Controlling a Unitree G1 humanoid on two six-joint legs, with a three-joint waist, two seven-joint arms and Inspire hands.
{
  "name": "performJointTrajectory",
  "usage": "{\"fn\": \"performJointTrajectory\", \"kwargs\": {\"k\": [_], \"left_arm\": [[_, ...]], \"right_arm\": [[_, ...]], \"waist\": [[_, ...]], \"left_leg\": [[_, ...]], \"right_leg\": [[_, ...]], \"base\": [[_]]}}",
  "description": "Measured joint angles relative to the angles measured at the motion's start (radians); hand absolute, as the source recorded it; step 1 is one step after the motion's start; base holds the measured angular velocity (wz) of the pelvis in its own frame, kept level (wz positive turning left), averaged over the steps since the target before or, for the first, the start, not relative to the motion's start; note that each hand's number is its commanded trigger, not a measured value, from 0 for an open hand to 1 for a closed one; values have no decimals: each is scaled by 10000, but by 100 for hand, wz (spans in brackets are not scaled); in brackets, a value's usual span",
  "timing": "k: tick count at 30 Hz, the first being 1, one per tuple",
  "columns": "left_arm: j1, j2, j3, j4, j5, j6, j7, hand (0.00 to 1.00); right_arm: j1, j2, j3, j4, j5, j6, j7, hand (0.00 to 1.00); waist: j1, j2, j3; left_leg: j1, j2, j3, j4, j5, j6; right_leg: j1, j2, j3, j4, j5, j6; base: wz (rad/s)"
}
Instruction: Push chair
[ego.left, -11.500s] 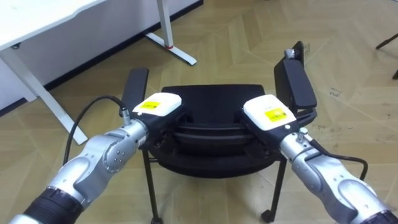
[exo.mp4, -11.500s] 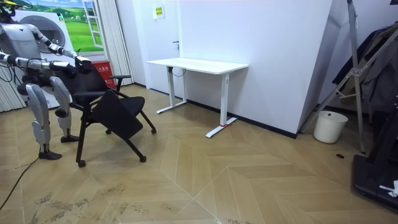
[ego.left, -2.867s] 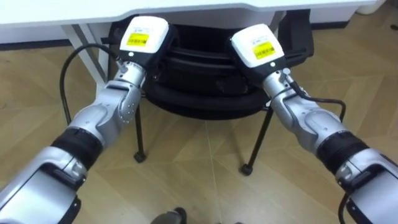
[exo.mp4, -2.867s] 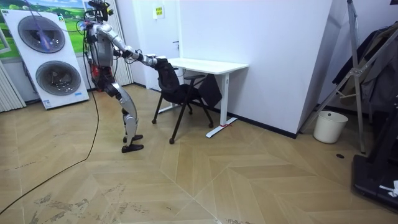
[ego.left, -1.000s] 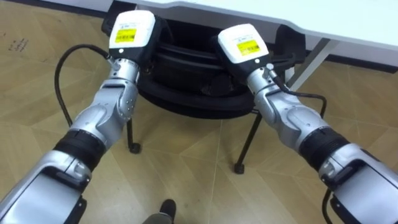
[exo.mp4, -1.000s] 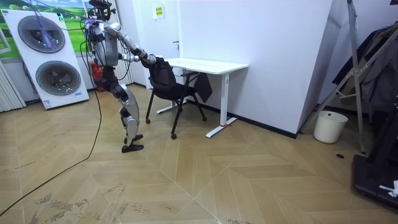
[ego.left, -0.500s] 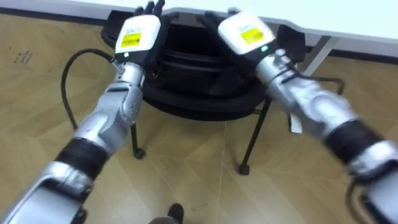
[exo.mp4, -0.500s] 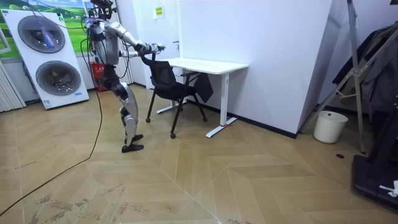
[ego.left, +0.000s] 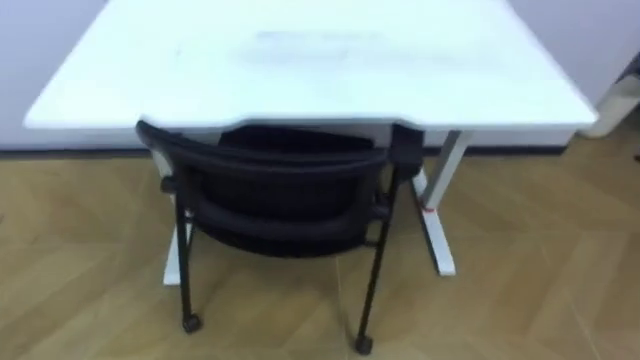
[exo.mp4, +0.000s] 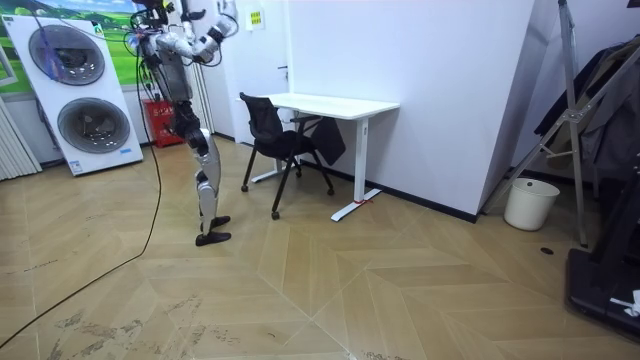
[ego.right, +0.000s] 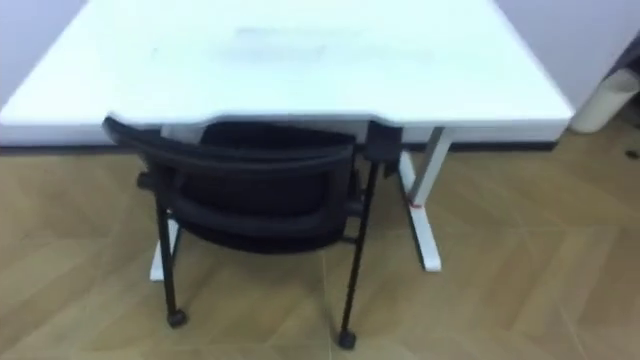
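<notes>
A black chair (ego.left: 280, 200) sits tucked under a white desk, its seat beneath the surface (ego.left: 320, 60) and the top of its backrest just beside the near edge. By the look of it the push is done, with the chair parked where it leaves the wooden floor (ego.left: 520, 300) free for walking. The eye views look down from straight in front. They show the backrest facing the robot, the castors on the floor and the desk's white leg (ego.left: 437, 205) to the chair's right, but not how far off the robot is. The room view supplies that: the robot stands upright and well apart from the chair, between the stacked washing machines (exo.mp4: 70, 90) and the desk. Its right hand (exo.mp4: 213, 32) and left hand (exo.mp4: 229, 10) are both held high near its head, and neither touches anything. Whether either hand is wide or closed cannot be told at that range — they are too small to read. A white bin (exo.mp4: 528, 203) stands by the far wall at the room view's right.
</notes>
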Motion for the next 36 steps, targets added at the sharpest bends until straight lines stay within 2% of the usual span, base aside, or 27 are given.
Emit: {"fn": "performJointTrajectory", "kwargs": {"k": [1, 2, 3, 5, 6, 7, 9, 10, 11, 12, 13, 14, 15, 16, 17, 18, 20, 21, 22, 23, 26, 27, 28, 29, 30, 32, 36], "left_arm": [[631, 353, 867, 266, -371, -26, 452, 0], [1584, 559, 2074, 356, -825, -33, 839, 0], [2035, 549, 2607, 394, -1070, -30, 1069, 0], [4211, 399, 4394, 815, -2163, -68, 1978, 0], [4730, 284, 4704, 941, -2400, -74, 2158, 0], [5594, 5, 5193, 1270, -2888, -74, 2574, 0], [6539, -479, 5536, 1530, -3384, -119, 3125, 0], [7133, -1031, 5640, 1470, -3542, -303, 3461, 0], [7836, -1758, 5651, 1354, -3951, -553, 3725, 0], [8150, -2189, 5623, 1327, -4160, -646, 3794, 0], [8636, -2975, 5324, 1352, -4681, -691, 3934, 0], [8927, -3844, 4778, 1398, -5151, -688, 3953, 0], [9052, -4294, 4458, 1431, -5331, -689, 3929, 0], [9206, -5150, 3870, 1657, -5505, -690, 3830, 0], [9296, -5845, 3321, 2378, -5608, -724, 3687, 0], [9383, -6126, 3082, 2921, -5718, -729, 3542, 0], [9777, -7212, 2357, 4900, -6394, -727, 2616, 0], [9889, -7431, 2146, 5267, -6616, -725, 2354, 0], [10028, -7765, 1808, 6018, -6901, -727, 1826, 0], [10072, -7978, 1500, 6904, -6996, -727, 1336, 0], [10141, -8531, 900, 8627, -6997, -715, -20, 0], [10141, -8595, 679, 8907, -6997, -695, -319, 0], [10138, -8666, 53, 9417, -6990, -632, -988, 0], [10083, -8678, -620, 9790, -6991, -453, -1680, 0], [10003, -8678, -892, 9913, -6993, -314, -2022, 0], [9637, -8687, -1902, 10434, -6988, 167, -3346, 0], [9116, -8683, -2509, 10553, -6984, 792, -4656, 0]], "right_arm": [[613, -323, -1030, 294, 489, -32, -494, 0], [1445, -450, -2308, 409, 1035, -82, -907, 0], [1814, -459, -2897, 491, 1310, -123, -1134, 0], [3607, -434, -5043, 1214, 2809, -397, -2077, 0], [4077, -425, -5524, 1445, 3219, -429, -2273, 0], [4768, -403, -6279, 2009, 4120, -464, -2626, 0], [5914, -156, -7325, 2744, 5384, -530, -3086, 0], [6864, 413, -8032, 2819, 6297, -689, -3252, 0], [7821, 1210, -8435, 2930, 7191, -899, -3363, 0], [8275, 1707, -8510, 2971, 7643, -941, -3383, 0], [9144, 2896, -8474, 2982, 8440, -954, -3361, 0], [9946, 4348, -8136, 2975, 9017, -939, -3320, 0], [10300, 5082, -7882, 3030, 9350, -936, -3227, 0], [10819, 6424, -7337, 3415, 10033, -937, -2946, 0], [11060, 7496, -6738, 4336, 10582, -881, -2584, 0], [11058, 7899, -6470, 4890, 10859, -822, -2399, 0], [11069, 9311, -5753, 6682, 11964, -604, -1604, 0], [11079, 9563, -5512, 7175, 12194, -581, -1382, 0], [11059, 9979, -5066, 8127, 12652, -535, -926, 0], [10924, 10185, -4650, 9041, 12861, -390, -484, 0], [10483, 10410, -3371, 10466, 12776, -367, 743, 0], [10368, 10420, -3052, 10602, 12775, -363, 998, 0], [10115, 10403, -2285, 10877, 12757, -357, 1543, 0], [9778, 10385, -1578, 11070, 12651, -220, 2089, 0], [9557, 10362, -1265, 11212, 12535, -128, 2369, 0], [8804, 10245, -302, 11422, 12233, 288, 3448, 0], [8085, 10187, 562, 11334, 12258, 670, 4672, 0]], "waist": [[-97, -25, 2], [-251, -21, 9], [-386, -19, 12], [-770, 13, -13], [-813, 40, -6], [-899, 36, -38], [-1060, 42, -41], [-1161, 13, -99], [-1139, -3, -108], [-1094, -9, -112], [-1014, -39, -136], [-911, -54, -143], [-849, -48, -141], [-730, -42, -139], [-673, -52, -132], [-637, -122, -107], [-779, 117, -200], [-839, 158, -197], [-914, 210, -189], [-943, 255, -172], [-887, 336, -150], [-836, 356, -144], [-719, 388, -123], [-733, 400, -118], [-722, 407, -113], [-662, 523, -56], [-690, 571, -23]], "left_leg": [[80, 20, 161, -49, -68, -5], [91, 46, 298, -60, -146, -19], [72, 48, 303, -20, -201, -16], [41, 34, 360, 56, -382, 0], [48, 30, 391, 66, -433, 1], [90, 29, 475, 104, -546, 3], [94, -1, 503, 178, -692, 23], [89, -24, 506, 164, -739, 40], [89, -28, 554, 145, -801, 46], [94, -29, 612, 116, -822, 50], [106, -34, 705, 26, -839, 48], [125, -29, 719, -15, -852, 54], [123, -14, 719, -18, -870, 56], [174, -4, 702, -71, -887, 53], [333, -11, 699, -175, -907, 52], [361, -10, 693, -190, -935, 49], [458, -5, 614, -66, -1104, 45], [481, -6, 588, -20, -1154, 52], [505, -19, 553, 59, -1248, 8], [536, -24, 571, 64, -1247, 11], [615, -46, 630, 104, -1271, 49], [608, -58, 629, 139, -1283, 69], [575, -57, 651, 253, -1318, 116], [530, -59, 652, 315, -1322, 122], [490, -59, 650, 350, -1322, 123], [487, -64, 601, 392, -1309, 137], [479, -108, 446, 390, -1226, 181]], "right_leg": [[-14, 12, 189, -11, -4, 7], [-40, 21, 280, -72, -23, 43], [-35, 17, 265, -111, -30, 63], [-48, 4, 347, -113, -51, 92], [-52, 2, 402, -103, -63, 103], [-46, -5, 497, -72, -104, 127], [-59, 4, 493, 70, -213, 194], [-59, -13, 496, 66, -244, 231], [-75, -17, 555, 49, -254, 248], [-114, -23, 605, 61, -258, 255], [-188, -20, 777, 89, -260, 262], [-210, -17, 789, 180, -253, 270], [-226, -12, 797, 306, -254, 270], [-268, -6, 832, 421, -254, 271], [-208, 6, 1020, 419, -257, 276], [-187, 6, 1084, 429, -266, 292], [29, -6, 1057, 421, -298, 341], [96, -42, 1017, 415, -312, 365], [171, -86, 990, 416, -365, 423], [163, -92, 1048, 454, -372, 431], [171, -65, 1343, 432, -370, 430], [171, -62, 1401, 395, -368, 429], [161, -39, 1526, 370, -368, 428], [164, -37, 1571, 326, -362, 419], [165, -36, 1571, 276, -354, 405], [185, -23, 1564, 228, -271, 377], [228, -15, 1459, 93, -253, 355]], "base": [[-44], [-40], [-20], [-9], [-22], [-17], [-6], [-3], [-11], [-25], [-21], [-13], [0], [0], [0], [-3], [0], [11], [5], [0], [-26], [-39], [-26], [-17], [0], [-3], [9]]}}
